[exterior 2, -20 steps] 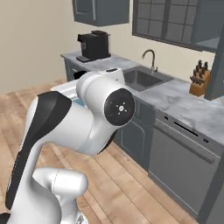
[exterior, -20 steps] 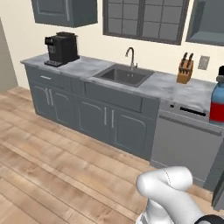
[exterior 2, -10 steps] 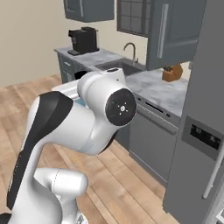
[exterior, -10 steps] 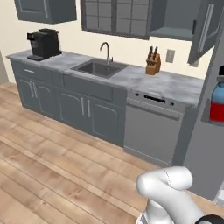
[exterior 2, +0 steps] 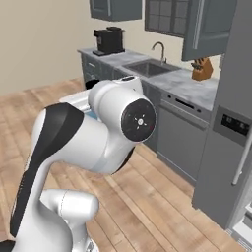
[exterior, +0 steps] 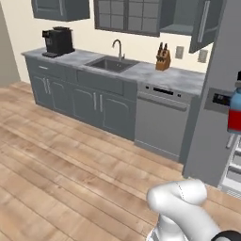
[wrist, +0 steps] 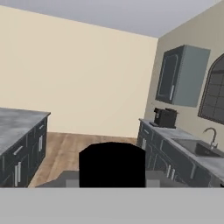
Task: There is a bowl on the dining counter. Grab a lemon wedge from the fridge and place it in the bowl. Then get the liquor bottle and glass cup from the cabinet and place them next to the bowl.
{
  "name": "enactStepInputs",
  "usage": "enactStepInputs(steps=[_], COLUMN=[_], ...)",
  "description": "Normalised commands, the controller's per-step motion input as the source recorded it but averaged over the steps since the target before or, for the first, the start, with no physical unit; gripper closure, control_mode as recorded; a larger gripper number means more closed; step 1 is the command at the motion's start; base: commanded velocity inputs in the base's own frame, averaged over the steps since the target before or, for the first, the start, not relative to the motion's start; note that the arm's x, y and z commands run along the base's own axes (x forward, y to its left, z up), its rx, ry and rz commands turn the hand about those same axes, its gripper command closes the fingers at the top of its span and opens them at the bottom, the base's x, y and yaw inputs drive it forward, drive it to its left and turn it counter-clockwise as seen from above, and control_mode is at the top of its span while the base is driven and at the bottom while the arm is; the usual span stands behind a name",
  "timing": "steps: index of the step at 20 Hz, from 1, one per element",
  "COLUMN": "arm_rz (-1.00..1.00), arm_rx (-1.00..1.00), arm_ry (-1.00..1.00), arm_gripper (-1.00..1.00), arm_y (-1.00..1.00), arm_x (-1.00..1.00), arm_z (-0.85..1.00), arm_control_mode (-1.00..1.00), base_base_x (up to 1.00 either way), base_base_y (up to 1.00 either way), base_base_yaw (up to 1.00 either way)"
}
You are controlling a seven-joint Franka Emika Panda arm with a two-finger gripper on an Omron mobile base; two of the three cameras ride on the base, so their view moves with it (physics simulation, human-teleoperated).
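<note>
A liquor bottle [exterior: 234, 109], blue over red, is carried upright at the right edge of the left base view beside the grey fridge [exterior: 214, 99], presumably gripped in the hand for transport; its fingers are hidden

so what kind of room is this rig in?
A home kitchen, rendered. A marble worktop carries a sink with a faucet, a black coffee machine and a knife block; a dishwasher sits under it, beside a tall grey fridge.
</note>
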Motion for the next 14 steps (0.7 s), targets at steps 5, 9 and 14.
enactStepInputs(steps=[5, 9, 14], arm_rz=[0.0, 0.0, 0.0], arm_rx=[0.0, 0.0, 0.0], arm_ry=[0.0, 0.0, 0.0], arm_gripper=[1.0, 1.0, 1.0], arm_y=[0.0, 0.0, 0.0], arm_x=[0.0, 0.0, 0.0], arm_z=[0.0, 0.0, 0.0], arm_control_mode=[1.0, 1.0, 1.0], base_base_x=[-1.0, -1.0, -1.0], base_base_y=[0.3, 0.39, 0.72], base_base_yaw=[0.1, 0.12, 0.1])
